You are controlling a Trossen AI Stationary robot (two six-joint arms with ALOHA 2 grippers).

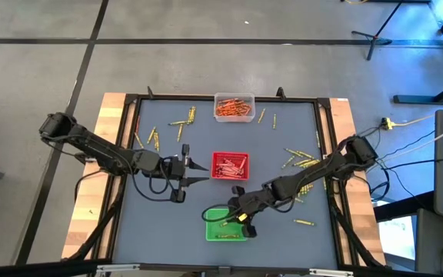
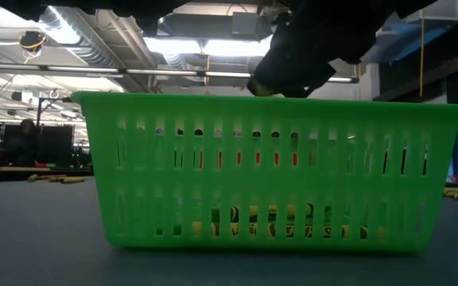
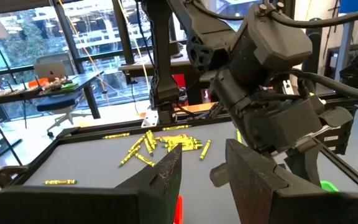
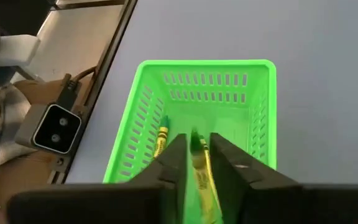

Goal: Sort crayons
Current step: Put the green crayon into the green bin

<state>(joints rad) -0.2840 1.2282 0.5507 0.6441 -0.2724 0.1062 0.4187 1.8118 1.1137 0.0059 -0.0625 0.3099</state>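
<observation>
My right gripper (image 1: 231,218) (image 4: 199,146) hangs over the green tray (image 1: 227,225) (image 4: 204,64), slanting down into it, fingers slightly apart. In the gap between them shows a yellow-green crayon (image 4: 202,171). Another crayon (image 4: 161,140) lies on the tray floor, and several show through the tray's slots (image 2: 269,221). My left gripper (image 1: 204,173) (image 3: 202,165) waits level, just left of the red tray (image 1: 230,165) of red crayons, open with nothing between its fingers. Loose yellow-green crayons (image 1: 302,161) (image 3: 166,143) lie on the mat. My right gripper stands with one finger on either side of the yellow-green crayon (image 4: 197,155), coming from above and slanting down, the fingers along the crayon. I cannot tell whether either finger touches it or whether it lies on the tray floor below.
A clear tray (image 1: 234,107) of orange crayons stands at the far edge. More yellow-green crayons lie at the far left (image 1: 179,123), and several lie near the right (image 1: 304,222). A black frame (image 1: 325,154) rims the mat. The right arm (image 3: 260,81) looms close before my left gripper.
</observation>
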